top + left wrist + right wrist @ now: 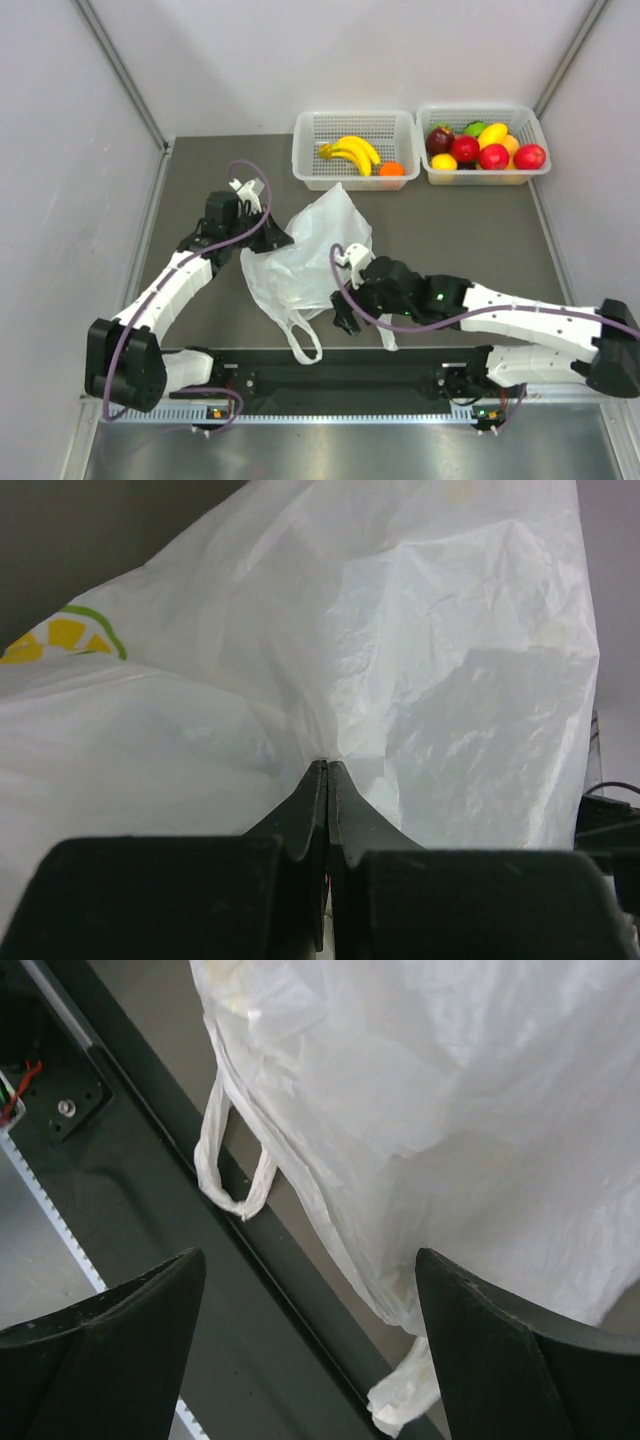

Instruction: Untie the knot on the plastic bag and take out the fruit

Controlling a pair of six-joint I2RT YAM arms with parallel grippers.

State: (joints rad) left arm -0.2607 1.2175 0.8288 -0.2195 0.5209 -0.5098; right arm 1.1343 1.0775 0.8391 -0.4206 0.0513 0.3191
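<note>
The white plastic bag (300, 255) lies crumpled mid-table, its loop handles (303, 340) trailing over the black front rail. My left gripper (268, 238) is shut on the bag's left edge; its wrist view shows the jaws pinched on the film (329, 765), near a yellow citrus print (60, 640). My right gripper (347, 318) is open and empty just right of the bag's lower part; its wrist view shows the bag (450, 1110) and one loop handle (232, 1175) ahead. The bananas (350, 152) and the small orange fruit (391, 169) lie in the left basket. The dark red-purple fruit is in the right basket.
Two white perforated baskets stand at the back: the left one (310, 150), and the right one (535, 135) with a heap of red, yellow and green fruit. White walls close in both sides. The black rail (350, 375) runs along the front edge.
</note>
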